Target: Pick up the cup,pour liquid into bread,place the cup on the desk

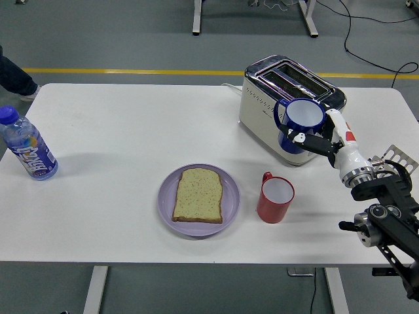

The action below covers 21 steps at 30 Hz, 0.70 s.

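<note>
Right hand (319,142) wraps blue cup (300,123), held upright in air before toaster (288,104), right of bread (198,194) on purple plate (230,208). Cup likely rigid, smooth, slippery; grip body firmly, tilt slowly. Left hand unseen.

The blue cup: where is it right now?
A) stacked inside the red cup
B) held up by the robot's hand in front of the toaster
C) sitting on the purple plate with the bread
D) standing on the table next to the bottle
B: the blue cup is gripped in the robot's right hand, lifted off the table in front of the toaster.
</note>
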Available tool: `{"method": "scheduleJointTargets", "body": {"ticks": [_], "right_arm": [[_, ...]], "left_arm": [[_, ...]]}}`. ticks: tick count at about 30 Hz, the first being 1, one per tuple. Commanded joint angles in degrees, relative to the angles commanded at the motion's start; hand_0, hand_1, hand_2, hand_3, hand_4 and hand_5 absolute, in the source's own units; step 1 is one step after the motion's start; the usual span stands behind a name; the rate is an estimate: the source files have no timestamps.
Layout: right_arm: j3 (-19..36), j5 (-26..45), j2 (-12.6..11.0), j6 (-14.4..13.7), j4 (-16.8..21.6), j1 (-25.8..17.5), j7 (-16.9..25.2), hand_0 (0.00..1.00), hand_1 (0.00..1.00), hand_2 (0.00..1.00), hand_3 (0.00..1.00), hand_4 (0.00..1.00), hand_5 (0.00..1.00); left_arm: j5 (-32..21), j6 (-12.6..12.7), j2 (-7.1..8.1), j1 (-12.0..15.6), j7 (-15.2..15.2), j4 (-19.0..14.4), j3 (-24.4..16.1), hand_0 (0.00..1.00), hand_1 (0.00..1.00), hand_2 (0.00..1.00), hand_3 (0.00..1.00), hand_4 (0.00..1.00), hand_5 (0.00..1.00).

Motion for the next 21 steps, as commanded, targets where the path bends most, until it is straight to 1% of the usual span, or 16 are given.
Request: {"method": "scheduleJointTargets", "body": {"ticks": [15,21], "right_arm": [[-6.84,1.32,2.33,0.30,-0.22,4.05,0.12,0.418,0.385,0.516,0.524,0.696,0.002],[-9.07,1.80,3.40,0.26,-0.95,5.68,0.30,0.418,0.385,0.516,0.524,0.696,0.002]], "left_arm": [[-0.25,0.14,0.00,0.06,-0.04,-0.08,0.10,0.690,0.756,0.773,0.611,0.396,0.998],[-0.15,0.19,0.02,0.04,-0.02,-0.11,0.05,0.690,0.756,0.773,0.611,0.396,0.998]]}}
